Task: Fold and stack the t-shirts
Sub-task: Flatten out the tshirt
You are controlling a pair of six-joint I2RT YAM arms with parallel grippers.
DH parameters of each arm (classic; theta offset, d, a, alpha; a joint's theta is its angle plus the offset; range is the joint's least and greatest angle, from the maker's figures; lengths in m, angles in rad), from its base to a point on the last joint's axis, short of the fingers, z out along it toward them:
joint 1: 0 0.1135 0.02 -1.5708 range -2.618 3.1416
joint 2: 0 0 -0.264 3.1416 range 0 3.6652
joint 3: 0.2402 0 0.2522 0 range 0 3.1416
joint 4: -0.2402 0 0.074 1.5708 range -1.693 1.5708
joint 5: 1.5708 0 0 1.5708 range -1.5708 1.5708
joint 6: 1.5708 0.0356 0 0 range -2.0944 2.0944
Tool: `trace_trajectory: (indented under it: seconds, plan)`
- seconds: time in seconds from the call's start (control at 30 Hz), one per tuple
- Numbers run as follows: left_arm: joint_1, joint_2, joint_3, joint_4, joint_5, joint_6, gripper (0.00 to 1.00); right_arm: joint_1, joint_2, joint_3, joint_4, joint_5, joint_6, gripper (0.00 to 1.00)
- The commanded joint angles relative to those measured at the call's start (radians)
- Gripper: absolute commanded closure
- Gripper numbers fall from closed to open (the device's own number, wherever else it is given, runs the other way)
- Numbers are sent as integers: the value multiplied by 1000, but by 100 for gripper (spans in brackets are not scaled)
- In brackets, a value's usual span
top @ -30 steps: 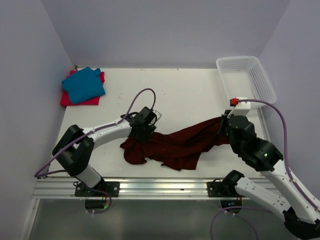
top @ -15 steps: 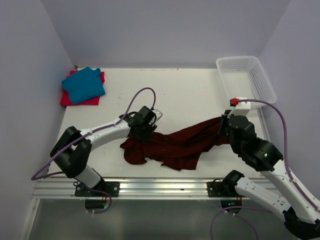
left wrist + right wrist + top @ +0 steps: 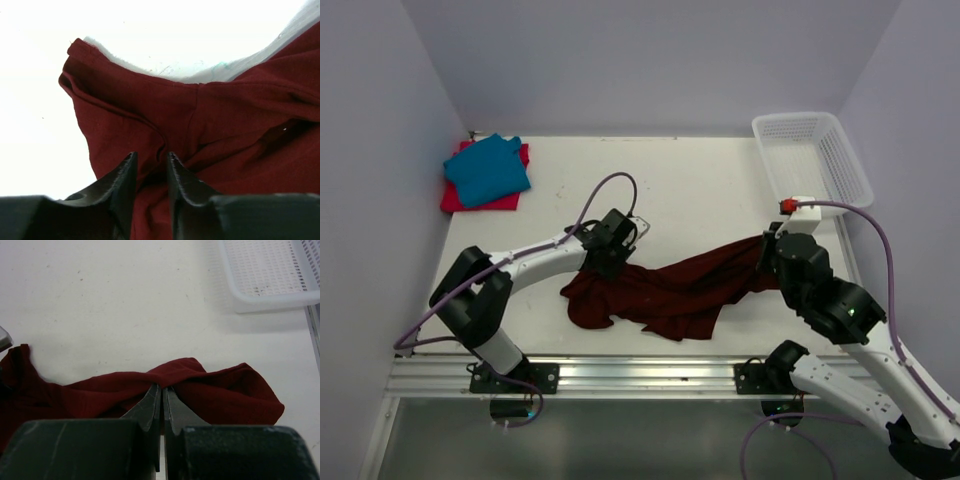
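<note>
A dark maroon t-shirt (image 3: 660, 290) lies crumpled across the near middle of the table. My left gripper (image 3: 608, 262) is down on its left end. In the left wrist view the left gripper (image 3: 151, 156) has its jaws a small way apart, with a fold of the maroon t-shirt (image 3: 210, 120) between them. My right gripper (image 3: 766, 256) is shut on the shirt's right end; in the right wrist view the right gripper (image 3: 162, 386) pinches a raised ridge of the maroon t-shirt (image 3: 220, 395). A folded teal t-shirt (image 3: 487, 168) lies on a red-pink t-shirt (image 3: 480, 202) at the far left corner.
A white mesh basket (image 3: 798, 118) stands at the far right corner; in the right wrist view the basket (image 3: 265, 301) shows at the upper right. A metal rail (image 3: 620, 375) runs along the near edge. Pale walls close in the left, back and right.
The left gripper's jaws have narrowed around the cloth fold, and its wrist has shifted slightly. The right arm and the shirt's right end have stayed put.
</note>
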Motion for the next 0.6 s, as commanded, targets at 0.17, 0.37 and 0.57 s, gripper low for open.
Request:
trace_trajectory:
  seconds: [0.17,0.37,0.57]
  plan:
    - [5,-4,39,27,-9,4,95,-2,-17,1,22,36,-6,100]
    - [5,-31,45,10,-42,-10,100,-3,-17,1,15,39,-4,100]
    - [3,-111,121,-94,-148,-51,100,-2,-10,9,-2,48,2,100]
